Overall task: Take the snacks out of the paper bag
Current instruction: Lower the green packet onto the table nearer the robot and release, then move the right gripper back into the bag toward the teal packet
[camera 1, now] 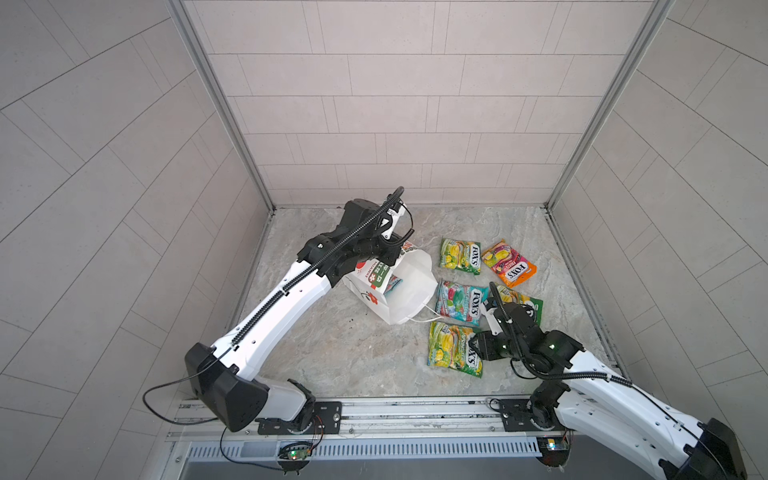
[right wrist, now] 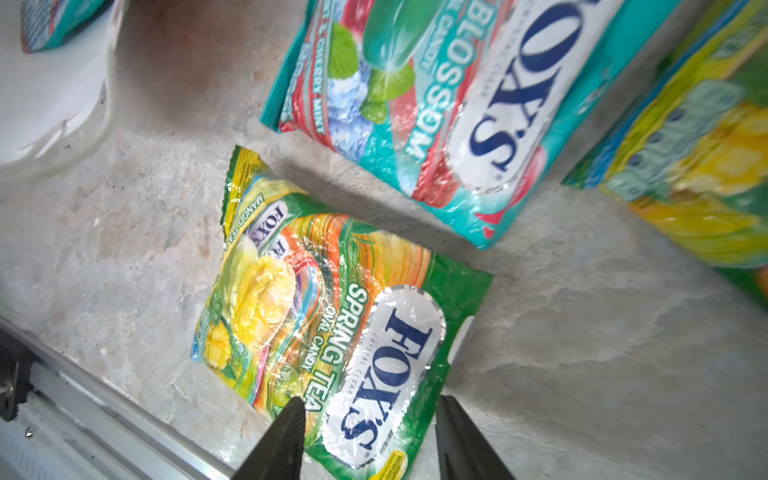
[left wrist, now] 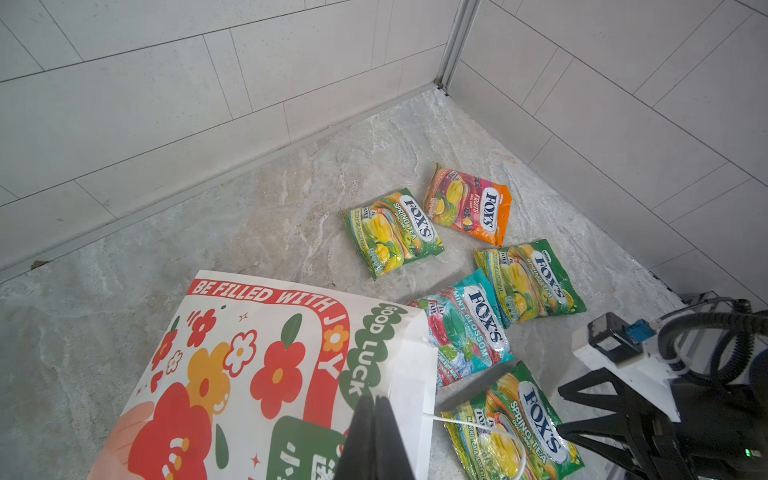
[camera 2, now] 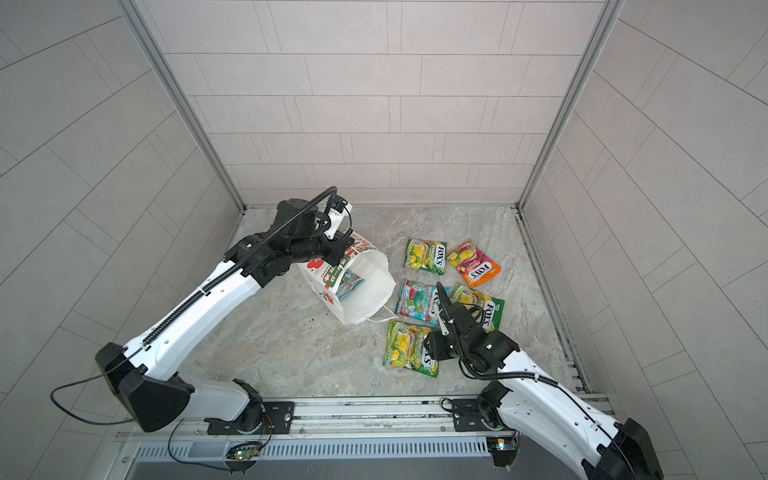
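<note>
The tall white paper bag (camera 1: 409,295) with red flowers printed on it lies tipped over on the grey stone table (camera 1: 332,357), and its mouth is open. The left gripper (left wrist: 376,401) has its jaws pressed together on the top edge of the bag's mouth, pinching the paper. Inside the bag, just behind the mouth, one flat shiny teal-red candy pouch (camera 2: 349,284) peeks out. Five more pouches lie flat on the table, all on the mouth side of the bag. The second teal-red pouch (camera 1: 459,301) lies just beside the bag's mouth, close to the bag's white cord handle (camera 1: 424,321). A green-yellow pouch (camera 1: 455,349) lies near the handle too, at the end of the mouth closest to the robot. The right gripper (right wrist: 370,405) hangs over this pouch with its jaws spread apart, one by each side of the pouch's end, gripping nothing. The second green-yellow pouch (camera 1: 519,301) lies farther from the bag, past the teal-red one, partly hidden by the right arm (camera 1: 540,349). The third green-yellow pouch (camera 1: 460,256) and the orange-pink pouch (camera 1: 509,264) lie side by side off the far end of the bag's mouth, the green one nearer the bag.
</note>
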Robot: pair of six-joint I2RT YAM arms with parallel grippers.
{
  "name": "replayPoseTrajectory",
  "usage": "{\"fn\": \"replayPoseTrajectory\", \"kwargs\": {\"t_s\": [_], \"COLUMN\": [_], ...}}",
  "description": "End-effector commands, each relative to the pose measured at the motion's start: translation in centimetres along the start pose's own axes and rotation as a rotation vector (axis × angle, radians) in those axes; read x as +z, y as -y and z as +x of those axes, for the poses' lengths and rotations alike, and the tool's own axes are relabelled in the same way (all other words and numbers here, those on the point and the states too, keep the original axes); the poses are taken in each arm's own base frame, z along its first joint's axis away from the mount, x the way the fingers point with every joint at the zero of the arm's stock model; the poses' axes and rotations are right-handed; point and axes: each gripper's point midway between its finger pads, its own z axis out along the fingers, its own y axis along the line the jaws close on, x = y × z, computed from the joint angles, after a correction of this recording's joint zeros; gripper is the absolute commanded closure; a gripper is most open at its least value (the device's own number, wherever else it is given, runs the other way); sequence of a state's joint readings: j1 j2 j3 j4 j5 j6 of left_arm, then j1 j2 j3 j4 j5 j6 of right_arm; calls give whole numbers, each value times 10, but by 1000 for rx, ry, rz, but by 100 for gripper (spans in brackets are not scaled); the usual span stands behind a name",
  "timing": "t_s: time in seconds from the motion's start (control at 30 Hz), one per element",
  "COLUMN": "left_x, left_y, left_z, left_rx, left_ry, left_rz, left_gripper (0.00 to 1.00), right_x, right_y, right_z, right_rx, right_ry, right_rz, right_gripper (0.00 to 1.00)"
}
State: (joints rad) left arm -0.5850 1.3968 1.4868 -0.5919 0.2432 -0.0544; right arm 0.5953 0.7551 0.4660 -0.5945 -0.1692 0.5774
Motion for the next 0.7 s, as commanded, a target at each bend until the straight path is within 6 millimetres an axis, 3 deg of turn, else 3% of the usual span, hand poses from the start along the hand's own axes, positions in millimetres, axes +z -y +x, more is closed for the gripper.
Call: {"fn": "replayPoseTrajectory", "kwargs": {"t_s": [0.0, 0.1, 0.37, 0.67], "left_x": [-9, -10, -13, -14], "left_y": [9, 13, 19, 21], "left_z": [-2, -2, -4, -6], "left_rx": [30, 35, 36, 27], "left_ry": [15, 17, 28, 40], "left_rz": [41, 61, 95, 107], "left_gripper": [100, 100, 100, 100], "right_x": [-15, -23, -30, -25], "right_y": [10, -8, -94, -167], "right_z": [-19, -35, -74, -102], "right_rx": [-7, -12, -13, -80], "right_ry": [92, 157, 220, 215], "right_rz": [80, -7, -399, -564], "right_gripper": [46, 44, 44, 44]}}
